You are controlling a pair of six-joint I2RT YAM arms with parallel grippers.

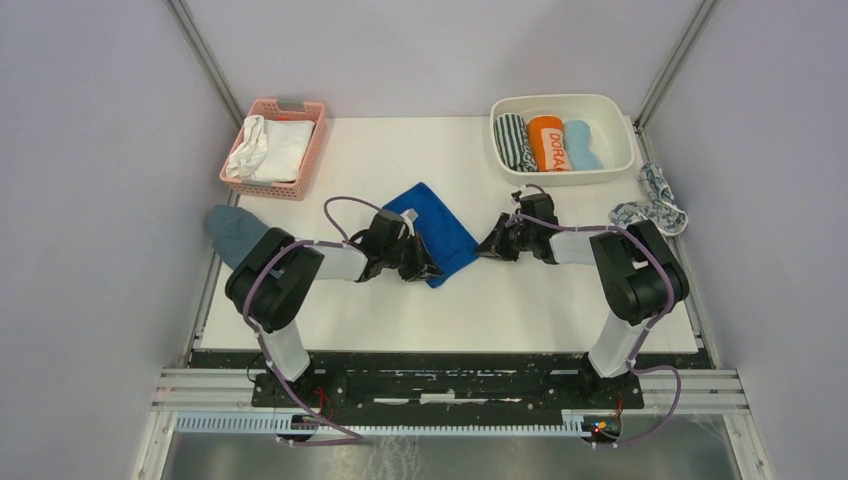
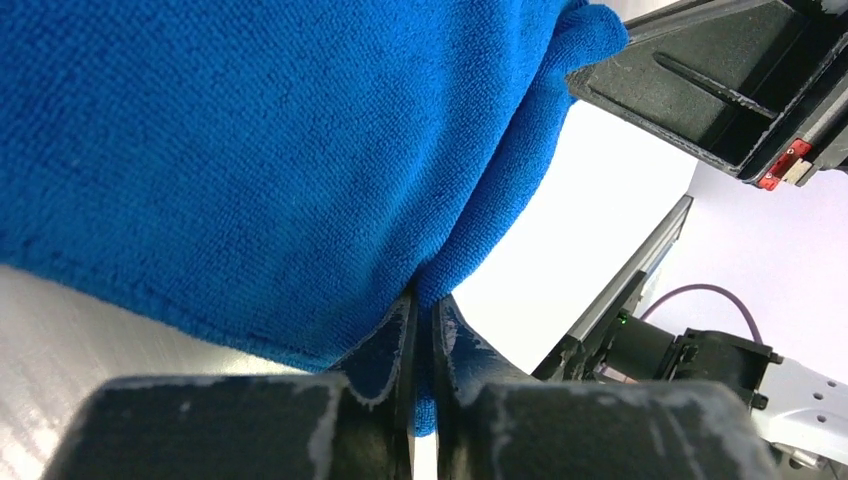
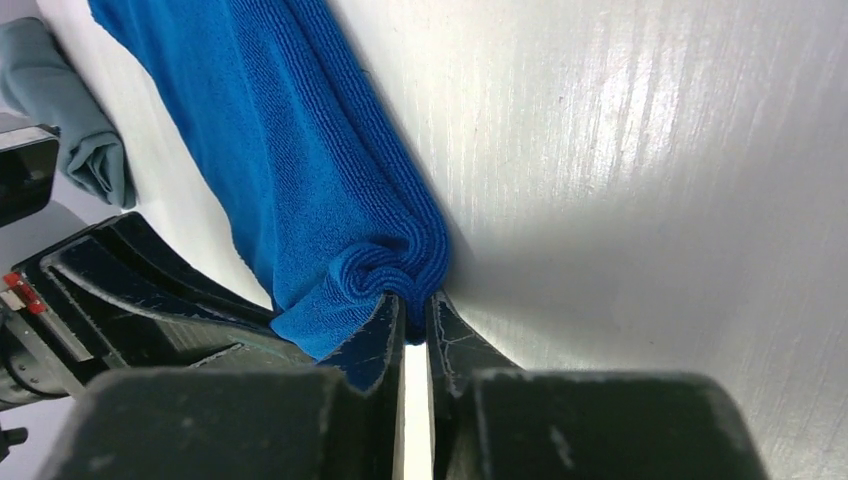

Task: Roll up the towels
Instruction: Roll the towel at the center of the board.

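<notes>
Lying in white tub (image 1: 621,141), three rolled cloths (image 1: 546,144)

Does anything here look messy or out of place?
Yes. The patterned towel lies crumpled, straddling the table's right edge, and a teal-grey cloth pokes over its left edge. Everything else looks tidy.

Light: bright, even, from above
Glare: pale streaks on table (image 3: 650,150), right wrist view
Focus: towel (image 3: 330,150) weave sharp, near foreground soft
</notes>
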